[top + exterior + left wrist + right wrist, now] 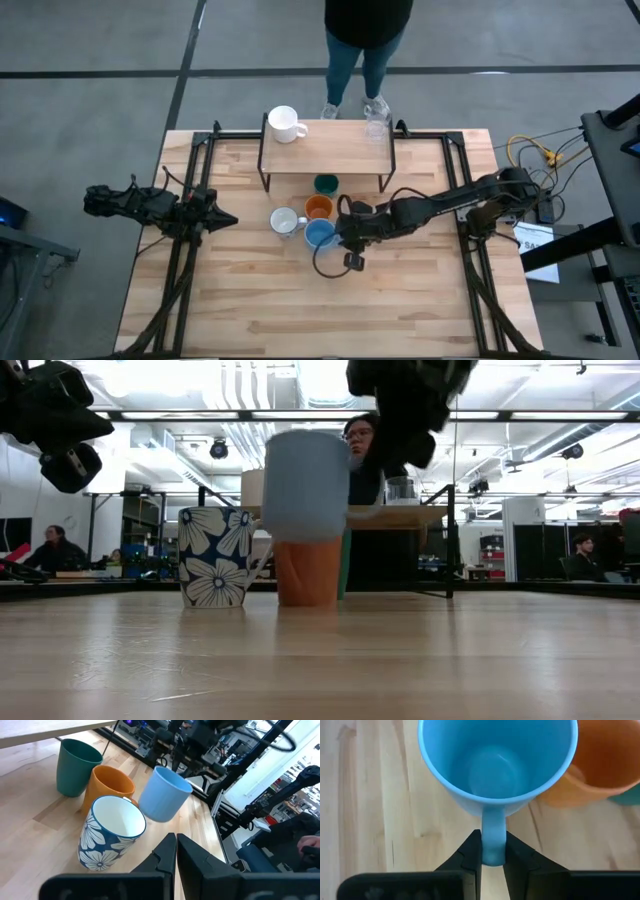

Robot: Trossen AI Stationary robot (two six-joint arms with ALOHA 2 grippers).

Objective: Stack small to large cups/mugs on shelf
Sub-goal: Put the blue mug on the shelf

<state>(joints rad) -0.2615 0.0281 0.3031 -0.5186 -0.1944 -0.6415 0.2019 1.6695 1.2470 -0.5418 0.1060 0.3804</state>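
My right gripper (493, 851) is shut on a light blue mug (497, 760) and holds it in the air, level with the shelf top (400, 515) in the low view. Under and beside it, an orange mug (318, 207), a white mug with dark flower pattern (284, 221) and a dark green cup (326, 184) stand on their bases on the table. On the shelf (325, 150) stand a white mug (285, 123) and a clear glass (376, 125). My left gripper (228, 220) waits shut at the table's left. My right gripper pinches the light blue mug's handle (493, 827) between its two fingers. The fingers come slanting down from the table's right side. The mug (305, 485) is lifted clear of the table, mouth up and slightly tilted, in front of the orange mug (307, 572).
A person stands behind the table's far edge, close to the shelf (365, 40). The shelf's black legs (264, 180) stand just beyond the cluster of cups. The near half of the wooden table (330, 310) is bare.
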